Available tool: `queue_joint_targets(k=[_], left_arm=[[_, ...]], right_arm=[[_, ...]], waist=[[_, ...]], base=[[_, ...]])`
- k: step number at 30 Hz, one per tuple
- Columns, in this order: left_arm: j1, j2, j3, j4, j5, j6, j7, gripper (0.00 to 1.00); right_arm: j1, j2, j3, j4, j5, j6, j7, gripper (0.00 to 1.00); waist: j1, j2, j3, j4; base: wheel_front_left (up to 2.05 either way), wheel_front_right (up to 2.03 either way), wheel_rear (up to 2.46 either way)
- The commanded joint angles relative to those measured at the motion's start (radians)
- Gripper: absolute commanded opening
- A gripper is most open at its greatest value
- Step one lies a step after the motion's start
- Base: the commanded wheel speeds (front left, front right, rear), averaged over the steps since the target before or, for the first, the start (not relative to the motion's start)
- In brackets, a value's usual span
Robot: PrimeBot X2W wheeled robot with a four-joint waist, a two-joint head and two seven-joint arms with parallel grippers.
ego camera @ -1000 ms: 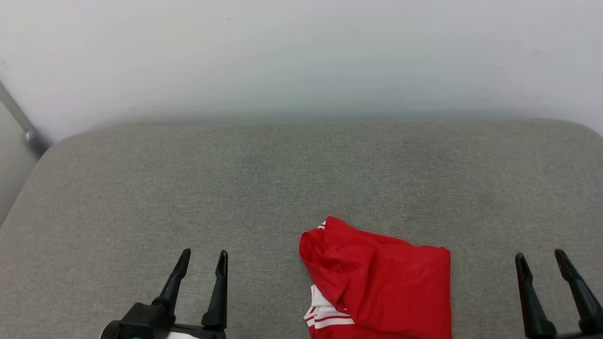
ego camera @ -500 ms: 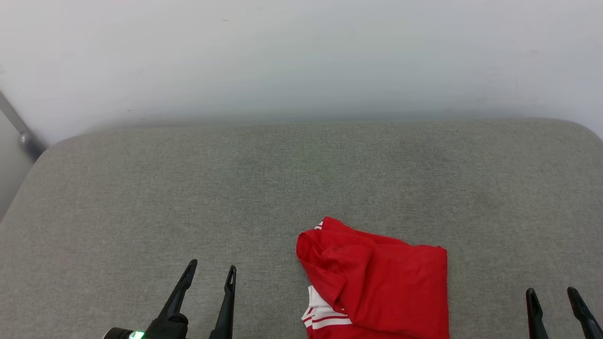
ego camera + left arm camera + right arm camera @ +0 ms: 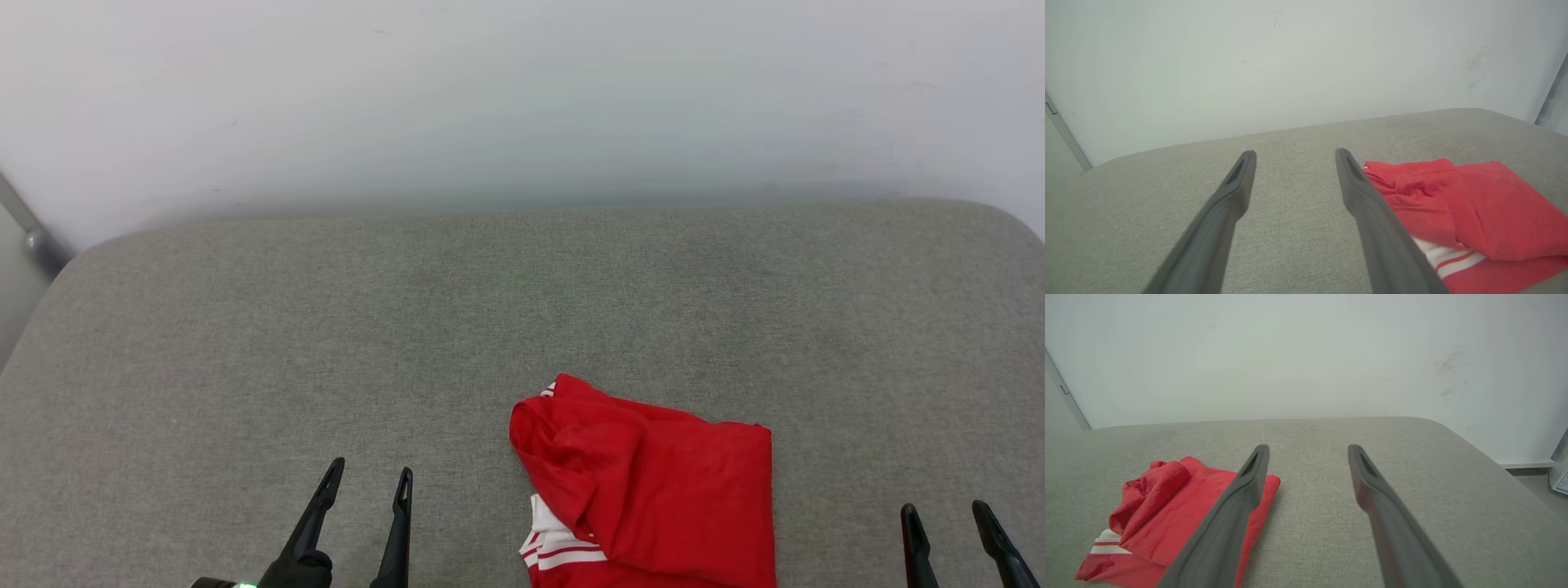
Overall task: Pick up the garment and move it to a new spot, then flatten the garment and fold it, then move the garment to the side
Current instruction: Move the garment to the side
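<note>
- Head view: the red jersey T-shirt with a white striped sleeve [image 3: 653, 498] lies crumpled on the grey woven cushion [image 3: 522, 327], near the front edge and right of centre.
- It sits between my two grippers and touches neither.
- My left gripper [image 3: 370, 469] is at the lower left with its fingers spread apart, nothing between them.
- My right gripper [image 3: 944, 509] is at the lower right, also spread wide and empty, well clear of the shirt's right edge.
- The head view also gives me the pale wall [image 3: 522, 98] behind the cushion and a grey metal bar [image 3: 28, 237] slanting at the far left.
- The left wrist view adds detail: a rolled, stitched hem at the shirt's far-left corner and the white sleeve [image 3: 1449, 259] with red stripes tucked under a red fold.
- There the shirt lies just right of my right-hand finger, which covers part of it.
- The right wrist view shows the cushion's rounded right corner, dark scuffs on the wall [image 3: 1447, 375], and a blue-and-white paper [image 3: 1560, 473] at the right edge beyond the cushion.
- Against a second ago: both grippers now sit lower in the head view, with less of each showing.
- Their spread is unchanged.
- The shirt keeps its shape and its spot on the cushion; the whole picture has shifted a touch, so that is the camera.
</note>
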Motion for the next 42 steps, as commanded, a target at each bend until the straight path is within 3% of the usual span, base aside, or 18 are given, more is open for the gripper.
queue_joint_targets(k=[1, 21, 26, 30, 35, 42], left_arm=[[0.008, 0.0, 0.001, 0.001, -0.006, 0.005, -0.002, 1.0], [0.002, 0.0, 0.006, 0.018, -0.009, 0.003, -0.002, 1.0], [-0.006, 0.0, 0.006, 0.024, -0.013, 0.001, -0.002, 1.0], [-0.008, -0.001, 0.005, 0.029, -0.018, 0.003, -0.002, 1.0], [-0.016, -0.001, -0.007, 0.035, -0.017, -0.002, -0.002, 1.0], [-0.018, -0.001, -0.019, 0.036, -0.013, -0.009, -0.002, 1.0]], right_arm=[[-0.002, 0.0, 0.002, 0.001, 0.002, -0.001, -0.002, 1.0], [-0.012, -0.007, 0.009, 0.021, 0.008, -0.001, -0.002, 1.0], [-0.038, -0.026, 0.02, 0.074, 0.054, -0.001, -0.002, 1.0], [-0.114, -0.108, 0.09, 0.186, 0.127, -0.001, -0.002, 1.0], [-0.278, -0.248, 0.266, 0.385, 0.296, -0.001, 0.009, 1.0], [-0.492, -0.396, 0.496, 0.507, 0.606, -0.001, 0.295, 1.0]], waist=[[0.0, -0.0001, 0.0, 0.0], [0.0, -0.0001, 0.003, 0.004], [0.0, -0.0001, 0.007, 0.008], [0.0, -0.0001, 0.012, 0.0], [0.0, -0.0001, 0.008, -0.004], [0.0, -0.0001, 0.008, 0.007]], base=[[0.0, 0.0, 0.0], [0.0, 0.0, 0.0], [0.0, 0.0, 0.0], [0.0, 0.0, 0.0], [0.0, 0.0, 0.0], [0.0, 0.0, 0.0]])
